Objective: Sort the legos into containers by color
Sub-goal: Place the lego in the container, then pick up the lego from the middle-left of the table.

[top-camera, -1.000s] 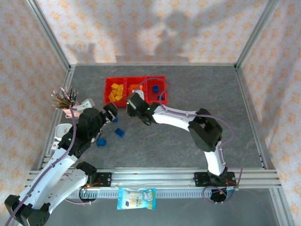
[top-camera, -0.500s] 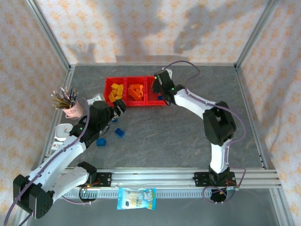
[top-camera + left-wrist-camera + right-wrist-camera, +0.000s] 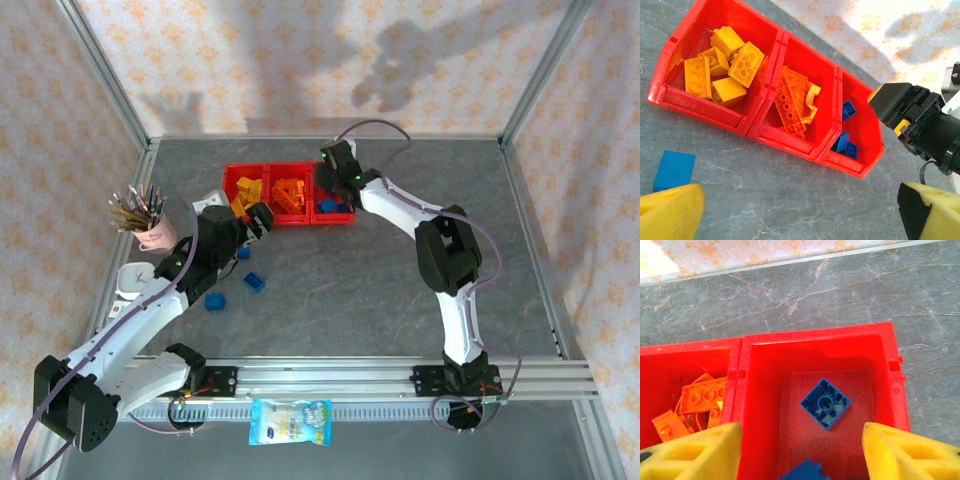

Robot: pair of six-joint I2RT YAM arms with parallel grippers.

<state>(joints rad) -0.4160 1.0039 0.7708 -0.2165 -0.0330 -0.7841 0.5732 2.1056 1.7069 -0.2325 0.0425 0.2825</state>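
Legos (image 3: 256,282) loose, blue, top view | right wrist: upturned brick (image 3: 825,403)

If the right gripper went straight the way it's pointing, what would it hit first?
Likely the upside-down blue brick in the red bin below it; the open right gripper points down into that bin. Depth is unclear, so it may touch the bin floor instead.

Left end effector (image 3: 800,212) and right end effector (image 3: 800,452), fingers spread wide, both arms outstretched forward.
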